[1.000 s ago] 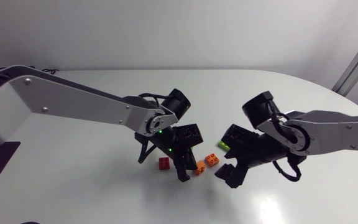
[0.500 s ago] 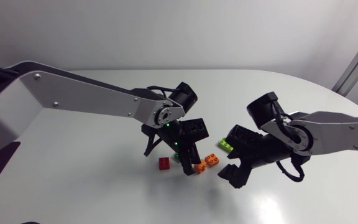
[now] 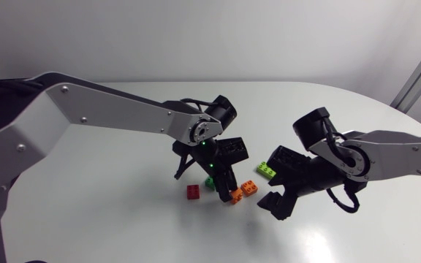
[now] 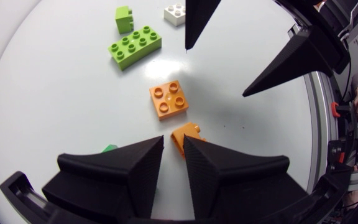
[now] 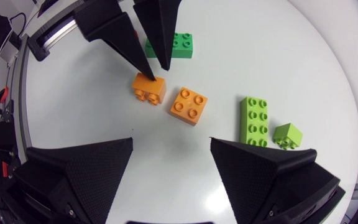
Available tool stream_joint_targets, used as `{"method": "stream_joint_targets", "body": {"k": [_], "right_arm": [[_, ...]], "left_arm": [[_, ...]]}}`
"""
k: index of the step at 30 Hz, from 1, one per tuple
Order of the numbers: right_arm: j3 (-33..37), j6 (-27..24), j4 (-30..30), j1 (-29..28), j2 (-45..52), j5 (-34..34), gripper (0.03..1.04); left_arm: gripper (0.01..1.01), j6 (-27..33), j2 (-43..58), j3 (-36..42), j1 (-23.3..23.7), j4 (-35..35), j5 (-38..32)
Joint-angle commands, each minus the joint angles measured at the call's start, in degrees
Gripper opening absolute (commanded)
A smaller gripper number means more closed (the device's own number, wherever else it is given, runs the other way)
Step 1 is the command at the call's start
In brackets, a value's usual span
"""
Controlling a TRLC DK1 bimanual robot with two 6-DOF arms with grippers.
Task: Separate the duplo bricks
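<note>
My left gripper (image 3: pixel 224 193) is shut, its tips close to a small orange brick (image 5: pixel 149 87) that lies tipped on its side; that brick (image 4: pixel 185 134) shows beside the closed fingertips (image 4: pixel 157 149), not between them. Just beyond it lies an orange two-by-two brick (image 4: pixel 169 99) (image 3: pixel 249 188). Farther out are a long lime brick (image 5: pixel 253 120) (image 3: pixel 267 170) and a small lime brick (image 5: pixel 287 135). My right gripper (image 5: pixel 171 146) (image 3: pixel 275 205) hangs open above the table, facing the orange bricks, with nothing between its fingers.
A red brick (image 3: pixel 194 191) and a dark green brick (image 5: pixel 178 43) (image 3: pixel 209 183) lie under and beside the left gripper. A white brick (image 4: pixel 174 14) sits past the lime ones. Bare table (image 3: pixel 108 219) lies in front of the bricks.
My left gripper has swung right and slightly back, bringing its shut tips close to the small orange brick. The right gripper has barely shifted.
</note>
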Motion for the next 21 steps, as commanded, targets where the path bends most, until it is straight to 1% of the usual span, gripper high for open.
{"method": "stream_joint_targets", "body": {"k": [1,15,21], "right_arm": [[-1.1,-1.3,-0.2,-0.4,-0.2,-0.2,0.9],[-0.6,-1.5,-0.9,-0.3,-0.3,-0.2,0.9],[0.6,-0.9,-1.8,0.4,-1.0,-0.2,0.9]], "left_arm": [[0.259,0.6,2.9,1.3,1.0,-0.9,-1.1],[0.259,1.2,3.0,2.3,2.3,-4.4,-2.4],[0.261,1.4,-2.4,1.9,3.6,-5.5,-2.0]]}}
